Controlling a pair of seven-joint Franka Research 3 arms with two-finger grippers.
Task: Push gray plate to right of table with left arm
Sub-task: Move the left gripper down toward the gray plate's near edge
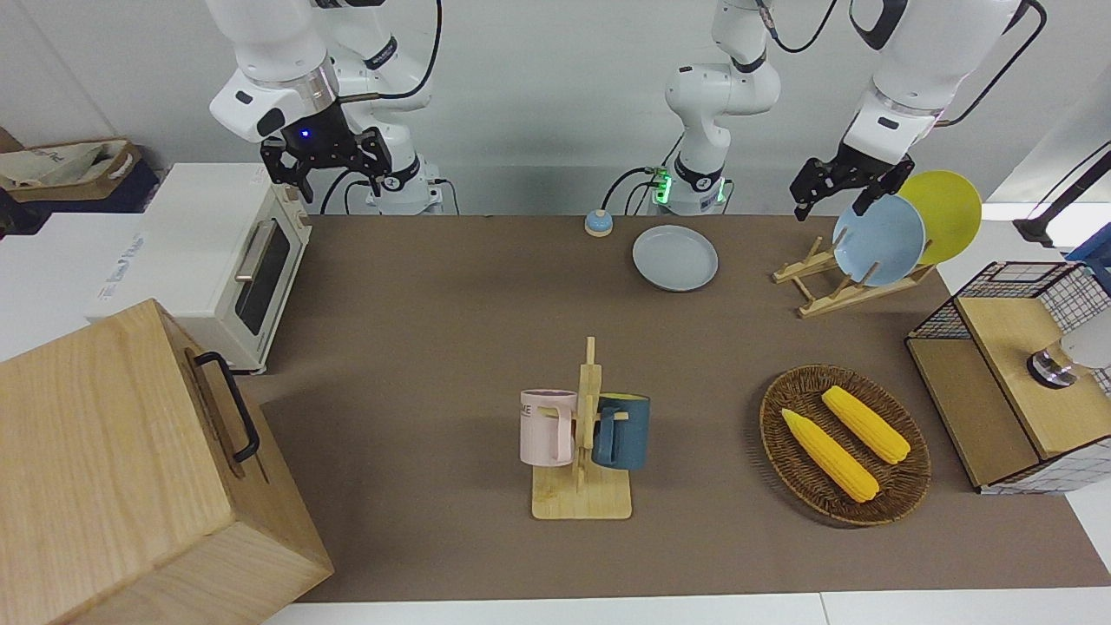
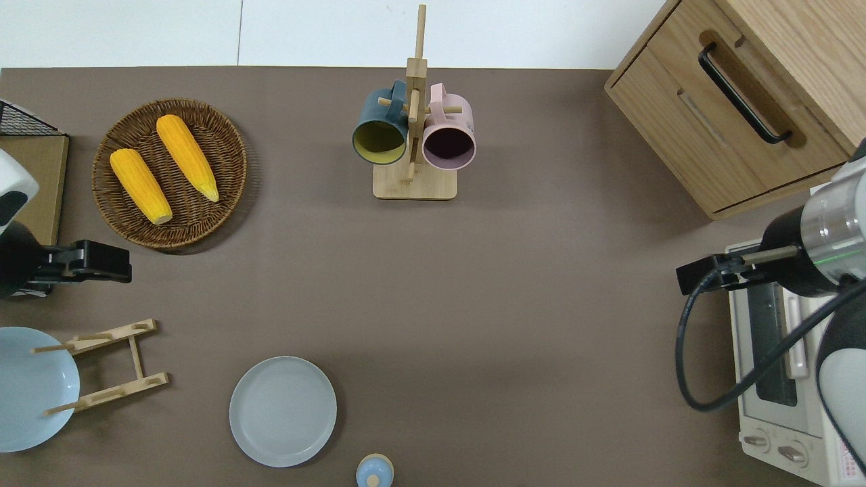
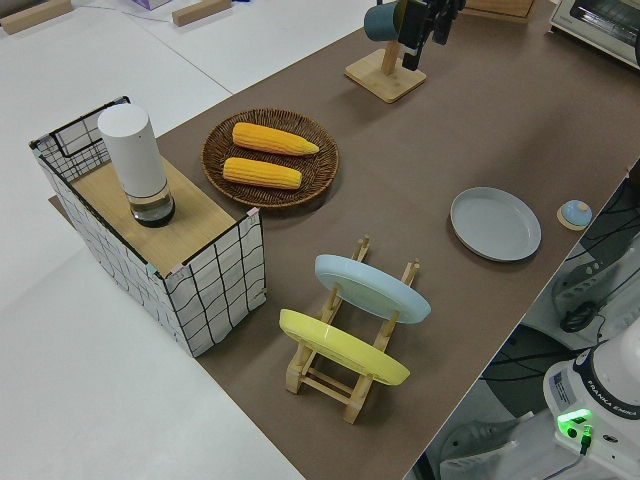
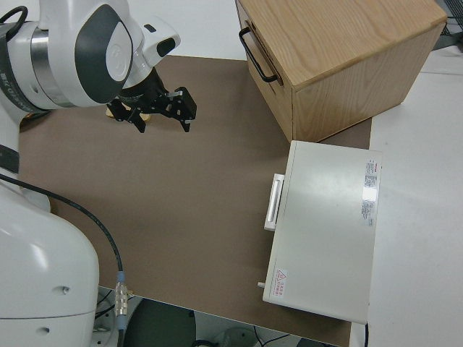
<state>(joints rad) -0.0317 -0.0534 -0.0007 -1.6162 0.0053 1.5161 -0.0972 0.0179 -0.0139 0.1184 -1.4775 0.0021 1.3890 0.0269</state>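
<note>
**Gray plate untouched, left gripper aloft**

In the overhead frame's left edge we saw the left gripper (image 2: 101, 262), fingers apart and empty. Lower, left of centre, the gray plate (image 2: 283, 411) lay flat on the table (image 2: 473, 284). We judged it stiff, light and breakable; push its rim. The right arm was parked.

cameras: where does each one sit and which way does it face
Front: across the table, facing both arms; left pincer beside the racked plates.
Overhead: straight down; gray plate near the robots' edge, both wrists at the sides.
Left side: raised at the left arm's end, looking along the table; left base light shows.
Right side: above the right arm; right pincer, white oven.
Front, overhead and left side share the gray plate.
</note>
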